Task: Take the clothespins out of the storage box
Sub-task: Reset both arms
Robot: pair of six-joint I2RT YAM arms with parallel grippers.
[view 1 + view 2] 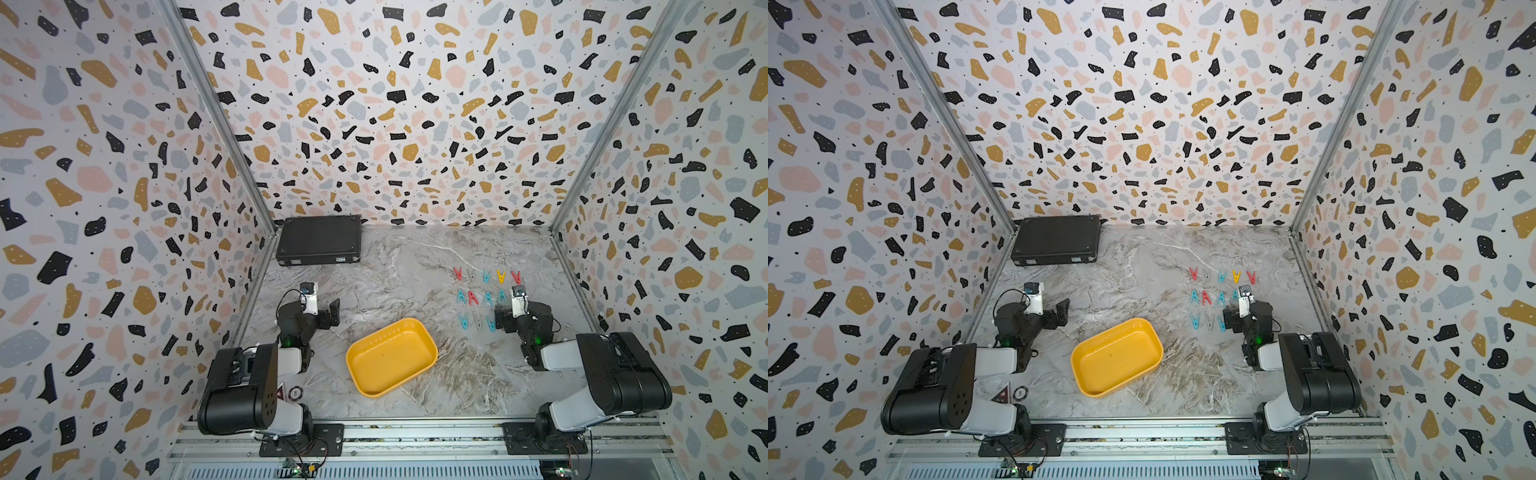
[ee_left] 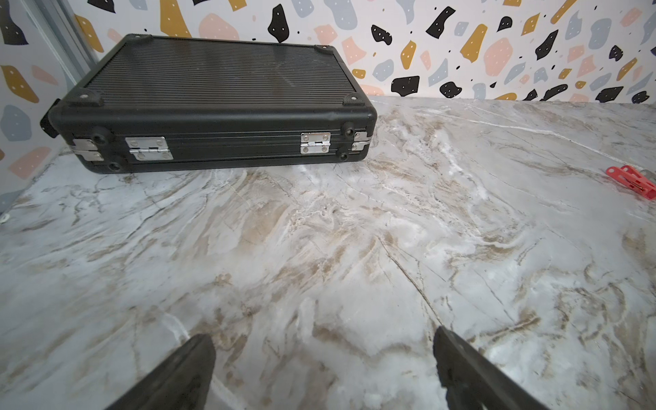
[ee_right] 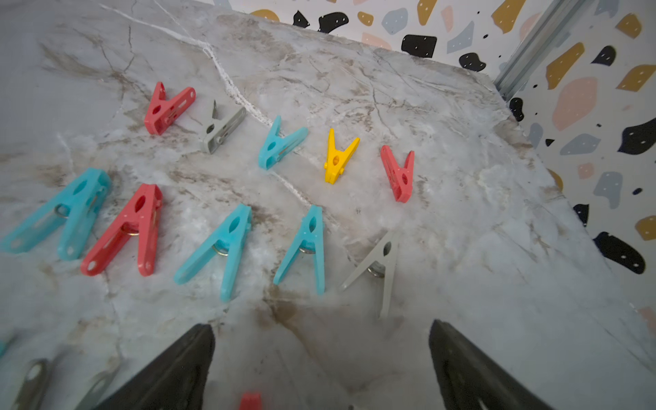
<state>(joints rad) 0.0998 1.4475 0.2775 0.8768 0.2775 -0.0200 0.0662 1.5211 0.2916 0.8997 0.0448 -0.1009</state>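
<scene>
Item: storage box [image 1: 390, 361], yellow, empty, mid-bench [image 1: 395, 270]. Contents out: clothespins [image 1: 486, 297] lie flat in three rows beyond the box on its right-arm side, long axes running away from it. The right jaws, released and empty, hang just beside the rows; the left jaws, also released, sit well apart across the box.

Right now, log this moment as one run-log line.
yellow storage box: empty | clothespins: in rows on marble tabletop | left gripper: open, empty | right gripper: open, empty, beside clothespins | black case: closed
</scene>
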